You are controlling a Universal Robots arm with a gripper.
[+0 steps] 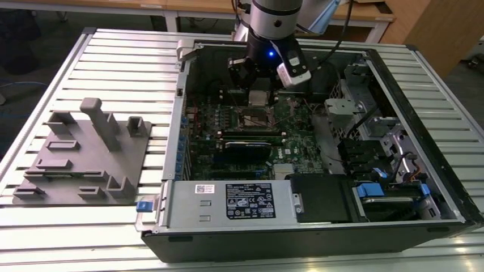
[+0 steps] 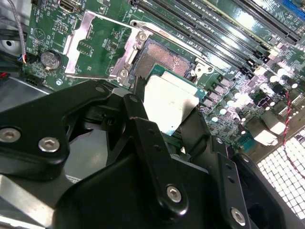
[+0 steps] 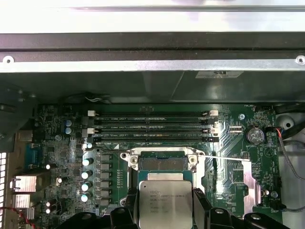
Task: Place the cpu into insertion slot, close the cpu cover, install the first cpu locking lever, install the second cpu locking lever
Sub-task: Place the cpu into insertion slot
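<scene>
In the exterior view the gripper [image 1: 259, 90] reaches down into the open computer case [image 1: 302, 241]. Its jaws are closed on opposite edges of the cpu [image 1: 259, 98], which hangs just above the insertion slot [image 1: 257, 118]. The case walls stand well apart from the arm, and a grey fixture tray [image 1: 72, 150] lies on the slatted table [image 1: 45, 243] outside the case, at the exterior view's left. In the second wrist view the black fingers [image 2: 143, 129] clamp the cpu [image 2: 170, 100] by two sides, and its leading edge overlaps the near rim of the insertion slot [image 2: 167, 59]. The cpu cover [image 2: 88, 43] lies flipped open beside the insertion slot, clear of it. In the first wrist view the cpu [image 3: 165, 202] sits between the fingers just beside the uncovered insertion slot [image 3: 164, 163], with the memory slots [image 3: 152, 126] beyond and the cpu cover [image 3: 250, 186] off to one side.
</scene>
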